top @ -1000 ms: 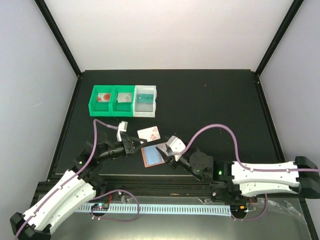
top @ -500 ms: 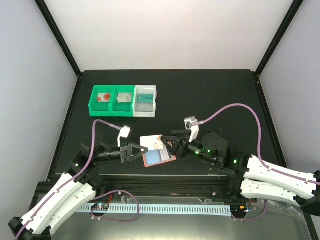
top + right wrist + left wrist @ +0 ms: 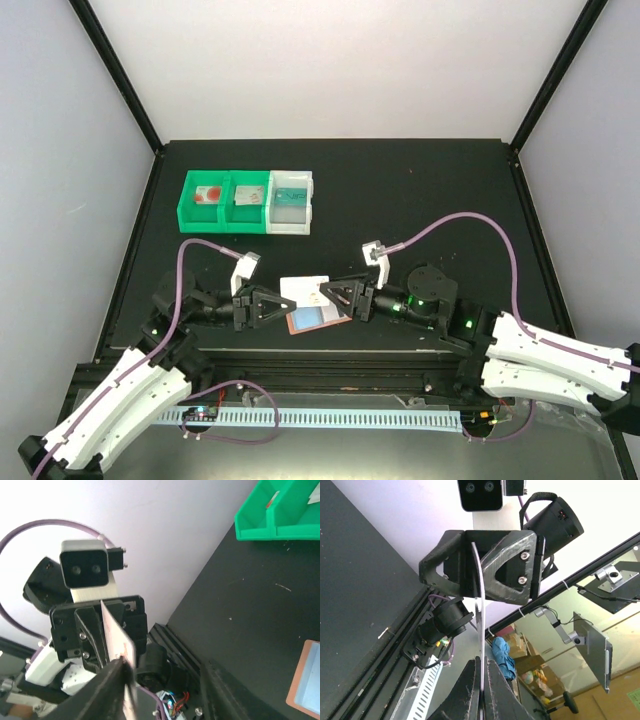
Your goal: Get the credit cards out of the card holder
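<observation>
White credit card [image 3: 305,289] is out, held edge-on above the counter [image 3: 430,200], probably a handover. The left fingers [image 3: 467,692] are pressed together, pinching one end. The right fingers [image 3: 106,690] are spread, straddling the other end, not clamped. The card holder [image 3: 320,318] lies flat underneath.

Bench: a matte black surface [image 3: 430,190] is seen, walled in white on three sides.
Green bins: two open green bins [image 3: 225,201] are set side by side at the far left of the bench.
White bin: an open white bin [image 3: 291,202] is placed touching the green pair on its right.
Frame posts: black posts [image 3: 115,70] are raised from the far corners.
Slotted strip: a pale blue slotted strip [image 3: 340,416] is laid along the near edge.
</observation>
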Robot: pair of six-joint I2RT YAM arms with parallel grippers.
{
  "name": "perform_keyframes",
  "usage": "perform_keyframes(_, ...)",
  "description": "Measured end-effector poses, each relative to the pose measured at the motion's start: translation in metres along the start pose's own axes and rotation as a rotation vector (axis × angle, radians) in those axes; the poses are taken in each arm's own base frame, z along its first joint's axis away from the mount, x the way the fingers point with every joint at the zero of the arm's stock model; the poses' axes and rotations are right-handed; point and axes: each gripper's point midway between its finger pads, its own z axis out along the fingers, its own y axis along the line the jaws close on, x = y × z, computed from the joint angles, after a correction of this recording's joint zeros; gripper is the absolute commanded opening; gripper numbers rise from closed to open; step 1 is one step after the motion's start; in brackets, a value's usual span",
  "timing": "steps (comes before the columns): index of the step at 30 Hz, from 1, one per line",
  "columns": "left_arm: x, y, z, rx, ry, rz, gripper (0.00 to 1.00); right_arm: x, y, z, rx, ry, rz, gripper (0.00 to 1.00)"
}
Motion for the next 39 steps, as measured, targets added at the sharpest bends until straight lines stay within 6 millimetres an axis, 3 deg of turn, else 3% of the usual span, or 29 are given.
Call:
perform_keyframes(5,0.003,0.002,0.001,0.009,0.015,-0.026,0.03,0.006,0.002,0.002,-0.045,0.007,0.032,0.02)
perform_keyframes(8,0.002,0.003,0.001,0.002,0.01,-0.029,0.26,0.002,0.009,0.001,-0.078,-0.008,0.048,0.01)
perform_keyframes(12,0.0,0.005,0.001,-0.01,-0.002,-0.039,0.3,-0.004,0.017,-0.003,-0.111,-0.035,0.061,0.01)
perform_keyframes(18,-0.014,0.0,-0.007,-0.015,-0.125,-0.047,0.27,0.001,0.008,-0.004,-0.142,-0.065,0.118,0.01)
perform_keyframes(22,-0.015,0.014,-0.009,-0.029,-0.187,-0.1,0.26,0.004,0.005,-0.004,-0.166,-0.079,0.154,0.01)
perform_keyframes(25,-0.015,0.023,-0.009,-0.038,-0.202,-0.138,0.17,0.004,0.004,-0.004,-0.179,-0.086,0.172,0.01)
perform_keyframes(27,-0.016,0.024,-0.008,-0.034,-0.208,-0.151,0.04,0.004,0.004,-0.004,-0.189,-0.091,0.185,0.01)
perform_keyframes(31,-0.019,0.02,-0.009,-0.018,-0.222,-0.152,0.01,0.002,0.004,-0.004,-0.201,-0.105,0.204,0.01)
perform_keyframes(39,-0.02,0.026,-0.006,-0.031,-0.216,-0.178,0.02,0.005,-0.006,-0.004,-0.169,-0.11,0.211,0.25)
